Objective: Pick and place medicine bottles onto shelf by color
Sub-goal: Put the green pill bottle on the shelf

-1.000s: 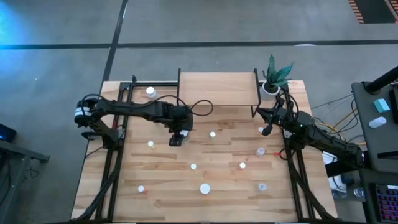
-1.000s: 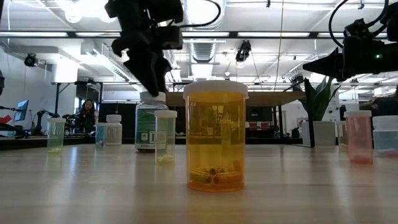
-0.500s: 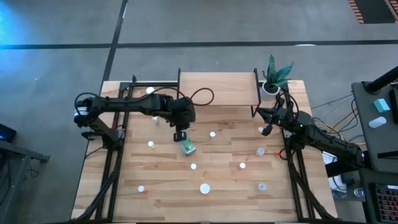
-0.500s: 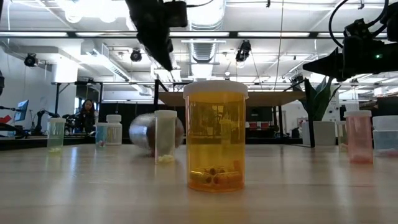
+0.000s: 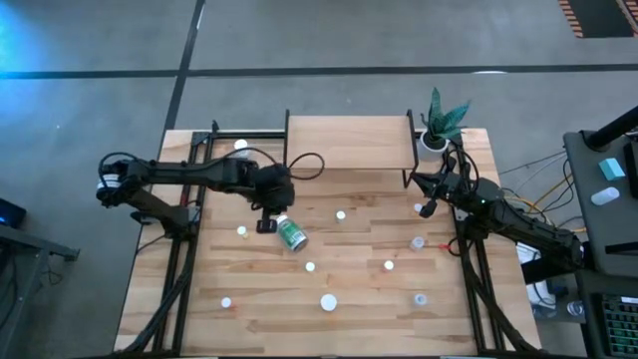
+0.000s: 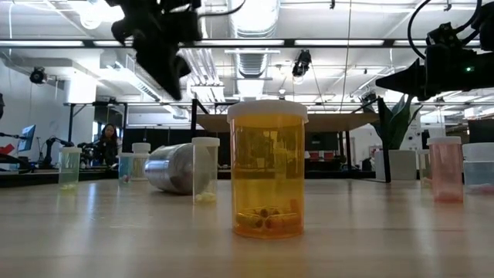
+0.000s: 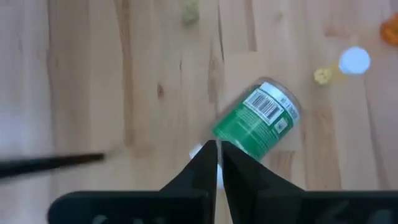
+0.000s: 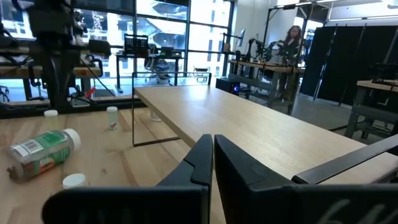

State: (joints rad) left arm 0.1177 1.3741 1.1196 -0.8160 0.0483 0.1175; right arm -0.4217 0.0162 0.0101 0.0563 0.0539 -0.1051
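A green-labelled medicine bottle (image 5: 292, 234) with a white cap lies on its side on the table left of centre, also seen in the left wrist view (image 7: 258, 118) and the low view (image 6: 174, 167). My left gripper (image 5: 266, 225) hangs shut above the table just left of the bottle's cap end (image 7: 198, 152) and holds nothing. My right gripper (image 5: 429, 208) waits shut beside the right legs of the shelf (image 5: 349, 140). Several small white-capped bottles stand scattered over the table, among them an orange bottle (image 6: 268, 170) and a pink one (image 6: 445, 168).
A white pot with a green plant (image 5: 439, 125) stands at the far right corner beside the shelf. One bottle (image 5: 241, 147) stands far left, by the shelf's left legs. Small vials (image 5: 241, 231) (image 5: 310, 266) stand close to the fallen bottle. Black frame rails (image 5: 184, 259) run along both table sides.
The green-labelled bottle, upright under my left gripper a second ago, has tipped over and now lies on its side, rolled slightly toward the near edge. My left gripper has risen off it and moved toward the table's left edge.
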